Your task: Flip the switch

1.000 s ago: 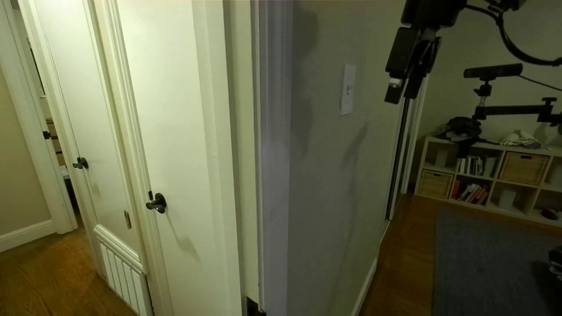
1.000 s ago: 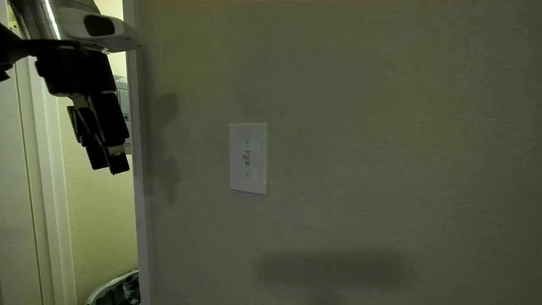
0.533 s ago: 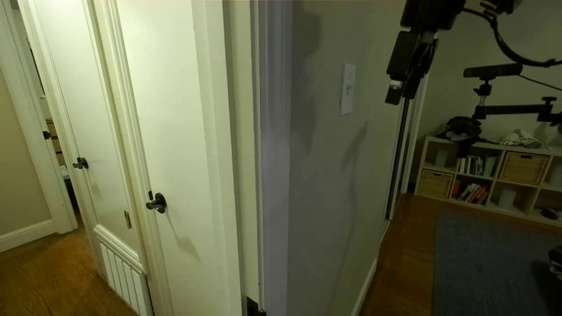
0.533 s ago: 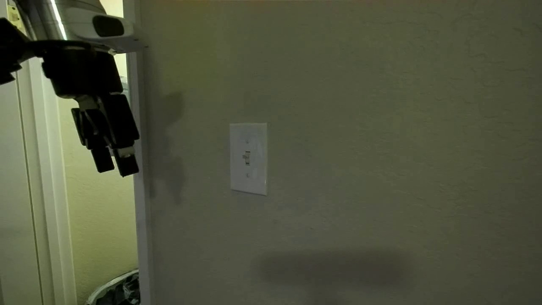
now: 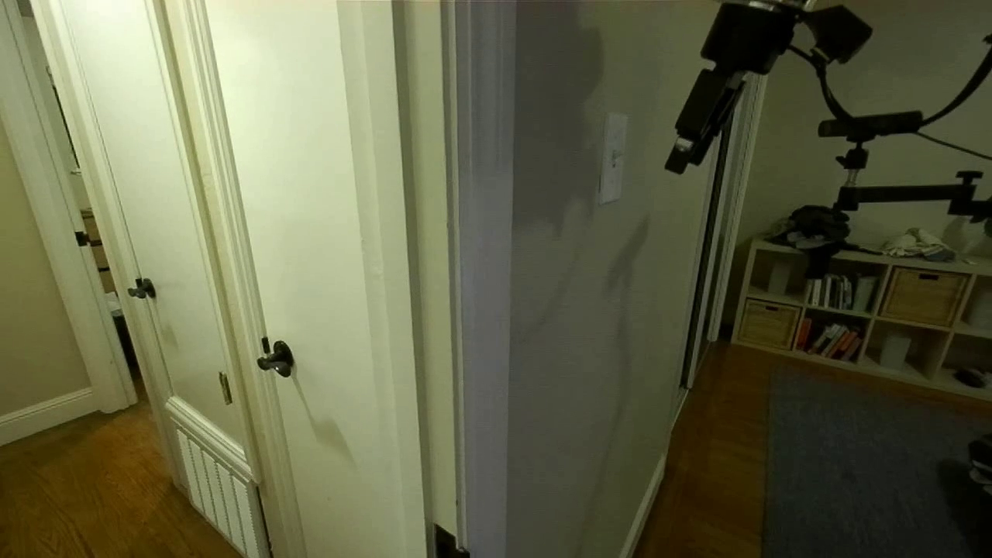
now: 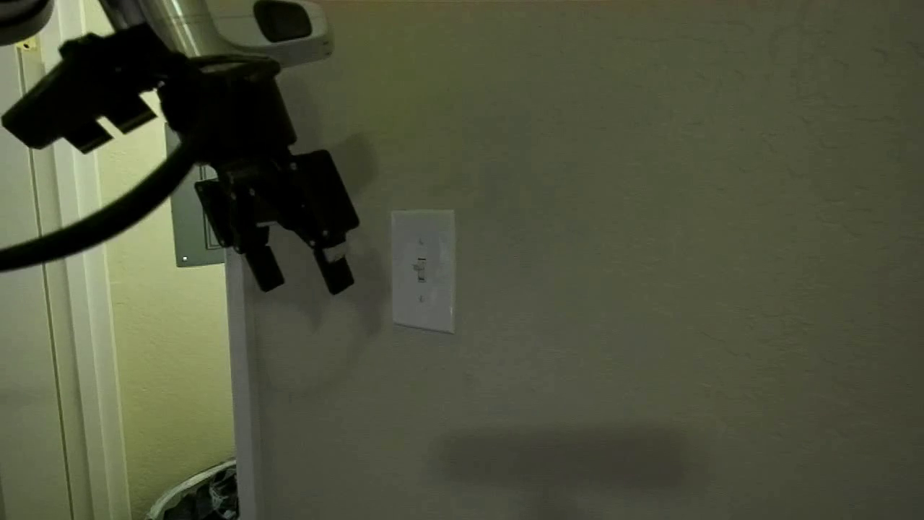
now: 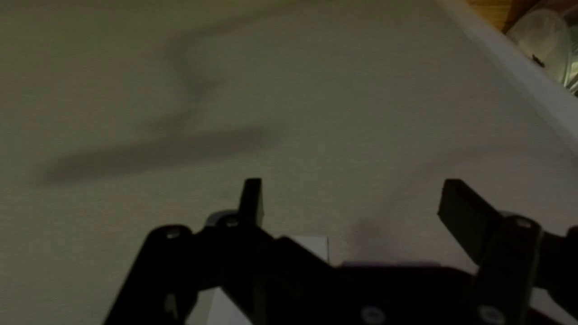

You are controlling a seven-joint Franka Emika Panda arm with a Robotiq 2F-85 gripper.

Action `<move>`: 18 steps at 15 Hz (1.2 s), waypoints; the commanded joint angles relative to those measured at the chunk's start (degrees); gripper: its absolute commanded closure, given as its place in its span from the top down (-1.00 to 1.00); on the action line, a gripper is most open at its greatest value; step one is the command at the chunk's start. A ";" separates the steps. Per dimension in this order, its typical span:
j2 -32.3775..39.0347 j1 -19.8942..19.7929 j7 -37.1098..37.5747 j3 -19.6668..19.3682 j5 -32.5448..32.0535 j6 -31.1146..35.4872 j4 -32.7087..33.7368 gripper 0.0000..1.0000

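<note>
Okay, left to right in an exterior view: a black cable (image 6: pixel 94 227) curves in from the edge, then a grey panel (image 6: pixel 184 235) peeks out behind my gripper (image 6: pixel 304 279). I've got it angled downward, its 2 fingers (image 6: pixel 337 276) standing well apart, wall (image 6: pixel 650 289) showing through the gap between them. Just right of the fingertips on my screen comes the switch (image 6: pixel 424 314), a white upright plate flat on that wall, separate from the tips. Its little lever (image 6: pixel 420 269) I can't read as up or down.

In an exterior view, from the left again: 2 dark door handles (image 5: pixel 279 359) on white doors (image 5: pixel 287 194), a door frame (image 5: pixel 482 310), then the plate on the wall, and to its right my gripper, hanging tilted, tips down and leftward, off the wall. Farther right I've a black bar-shaped camera (image 5: pixel 880 125) on a bracket (image 5: pixel 852 160), and below it a low shelf unit (image 5: pixel 914 377) holding books (image 5: pixel 828 293) and baskets (image 5: pixel 924 300).

Wrist view, same direction: a dark finger partly covers the plate at the bottom, wall fills the middle, and the 2nd finger stands off to the right.
</note>
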 commanded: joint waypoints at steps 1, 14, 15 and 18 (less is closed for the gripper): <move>2.37 0.11 -8.25 -1.98 5.66 6.62 0.37 0.45; 4.46 -0.98 -11.30 -2.02 7.52 9.81 6.57 -0.92; 4.74 -1.07 -11.40 -2.08 7.89 9.71 7.07 -0.96; 5.91 -1.30 -11.89 -2.23 8.79 9.62 8.02 -0.95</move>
